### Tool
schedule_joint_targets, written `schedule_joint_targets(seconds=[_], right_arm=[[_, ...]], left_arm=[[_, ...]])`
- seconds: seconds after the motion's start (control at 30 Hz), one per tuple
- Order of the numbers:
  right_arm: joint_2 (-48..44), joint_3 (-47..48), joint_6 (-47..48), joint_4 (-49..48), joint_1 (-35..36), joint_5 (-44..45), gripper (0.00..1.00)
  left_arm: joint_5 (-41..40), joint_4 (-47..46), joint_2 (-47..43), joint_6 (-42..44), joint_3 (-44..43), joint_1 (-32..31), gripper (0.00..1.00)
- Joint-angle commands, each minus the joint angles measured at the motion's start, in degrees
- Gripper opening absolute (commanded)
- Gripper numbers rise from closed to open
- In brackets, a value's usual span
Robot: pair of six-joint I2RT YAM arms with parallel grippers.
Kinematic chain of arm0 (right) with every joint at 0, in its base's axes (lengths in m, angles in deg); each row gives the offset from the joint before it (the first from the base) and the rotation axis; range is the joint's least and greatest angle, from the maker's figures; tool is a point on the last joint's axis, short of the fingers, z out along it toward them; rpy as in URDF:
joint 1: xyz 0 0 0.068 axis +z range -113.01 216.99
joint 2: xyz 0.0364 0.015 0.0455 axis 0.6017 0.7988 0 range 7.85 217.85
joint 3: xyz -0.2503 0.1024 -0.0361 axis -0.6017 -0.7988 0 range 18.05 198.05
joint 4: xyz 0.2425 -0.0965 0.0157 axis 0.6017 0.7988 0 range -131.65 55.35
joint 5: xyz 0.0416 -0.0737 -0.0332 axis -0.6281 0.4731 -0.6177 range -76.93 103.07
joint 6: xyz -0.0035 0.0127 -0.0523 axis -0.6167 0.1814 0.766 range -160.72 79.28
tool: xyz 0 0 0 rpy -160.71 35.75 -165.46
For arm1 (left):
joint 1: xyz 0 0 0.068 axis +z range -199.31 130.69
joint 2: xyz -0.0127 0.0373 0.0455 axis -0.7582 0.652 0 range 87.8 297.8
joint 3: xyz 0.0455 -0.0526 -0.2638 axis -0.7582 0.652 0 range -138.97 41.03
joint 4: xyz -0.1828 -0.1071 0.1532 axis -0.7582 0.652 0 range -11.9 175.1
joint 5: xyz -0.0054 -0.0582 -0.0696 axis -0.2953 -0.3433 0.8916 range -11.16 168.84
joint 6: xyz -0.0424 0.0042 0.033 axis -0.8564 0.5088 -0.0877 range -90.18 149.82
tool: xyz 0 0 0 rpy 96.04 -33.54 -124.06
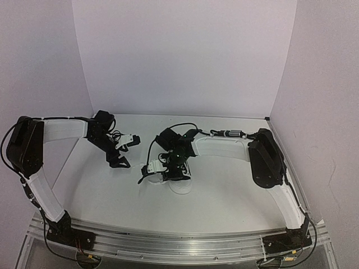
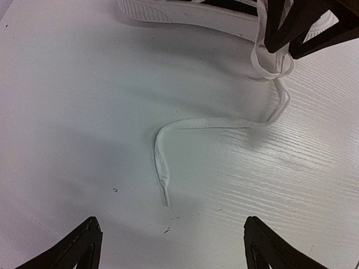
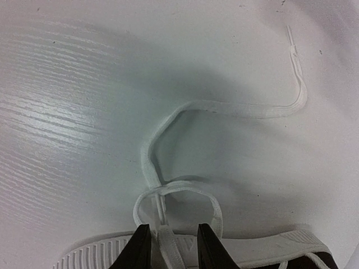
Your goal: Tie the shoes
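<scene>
Sneaker [image 1: 180, 186] sits about mid-table [image 1: 235, 196], a bit nearer the near edge than the far one. Only the white toe cap and part of the sole show from above, because the right wrist covers the rest. Black upper with white ribbed sole in the wrist views.

Laces [image 2: 224, 122] are white and untied. One long end trails off the sneaker across the bare table toward the left edge, bends twice and ends flat in a plain tip. A small loose loop hangs just off the table beside the sole.

Right arm: base at the near right corner, elbow up by the right edge, forearm reaching left toward the middle, wrist pitched down over the sneaker. Right gripper [image 3: 174, 227] is at the sole edge above the small loop, jaws narrow. One lace strand rises between the fingers [image 3: 140, 249] with a slim gap on each side, so no pinch is seen.

Left arm: base at the near left corner, elbow high at the left edge, forearm running right, wrist bent down. Left gripper [image 2: 171, 221] hangs over bare table left of the sneaker, above the trailing lace tip. Jaws are wide, with nothing between them and nothing touched.
</scene>
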Motion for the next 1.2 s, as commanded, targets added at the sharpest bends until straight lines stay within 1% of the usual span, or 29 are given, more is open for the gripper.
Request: schedule_joint_targets(seconds=[0.0, 0.37, 0.43, 0.53, 0.6, 0.73, 0.83, 1.03, 1.17], right_arm=[[-0.5, 0.4, 2.4, 0.5, -0.1, 2.5, 0.29], [1.0, -0.6, 5.4, 0.5, 0.0, 9.5, 0.26], [1.5, -1.0, 5.8, 0.6, -0.1, 11.5, 0.23], [1.8, -1.3, 4.6, 0.6, -0.1, 11.7, 0.12], [1.9, -0.9, 3.2, 0.7, -0.1, 11.4, 0.07], [2.0, -0.6, 2.0, 0.8, -0.1, 12.0, 0.00], [1.7, 0.4, 0.1, 0.8, -0.1, 10.9, 0.00], [-0.2, 5.0, -7.9, 0.8, -0.3, 4.2, 0.00], [-2.4, 6.4, -13.7, 0.6, -1.3, 0.4, 0.00]], left_arm=[[1.2, 0.5, 0.5, -0.5, -1.3, 0.5, 0.87], [1.7, 1.4, 0.4, -0.8, -1.6, 0.6, 0.86], [1.8, 1.5, 0.4, -1.0, -1.7, 0.6, 0.85], [1.9, 1.7, 0.4, -1.0, -2.1, 0.7, 0.85], [1.9, 1.9, 0.5, -1.0, -2.2, 0.7, 0.85], [2.0, 2.2, 0.5, -1.0, -2.4, 0.7, 0.85], [2.2, 2.4, 0.5, -1.0, -2.6, 0.6, 0.85], [2.3, 2.7, 0.3, -1.1, -2.7, 0.7, 0.85], [2.7, 2.5, 0.4, -0.9, -2.9, 0.7, 0.85]])
